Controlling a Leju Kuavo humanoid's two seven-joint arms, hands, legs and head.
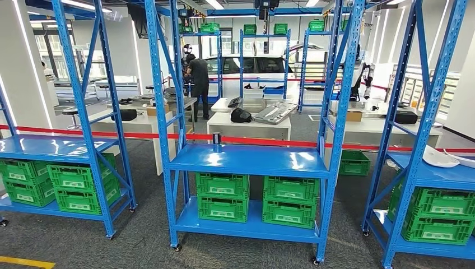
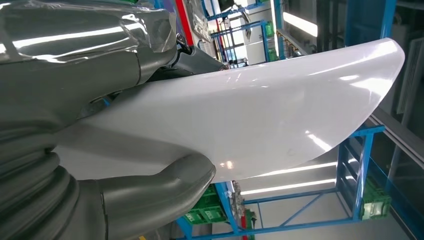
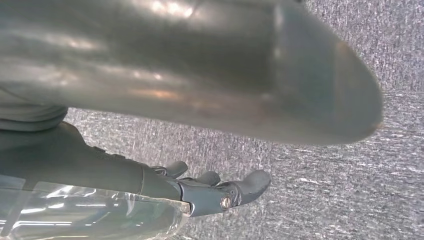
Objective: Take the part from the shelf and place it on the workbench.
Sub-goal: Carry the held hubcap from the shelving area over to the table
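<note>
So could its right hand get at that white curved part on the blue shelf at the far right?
Probably not yet: the right hand hangs over the grey carpet, holding nothing, and the white curved part lies across open floor on the blue shelf.

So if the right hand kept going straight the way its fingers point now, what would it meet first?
Probably nothing but the grey carpet: the right hand holds nothing and hangs over bare floor, though depth is unclear.

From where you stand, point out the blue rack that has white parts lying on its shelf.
The rack at far right: white curved parts lie on its middle shelf. The centre rack carries just a small dark cylinder.
</note>
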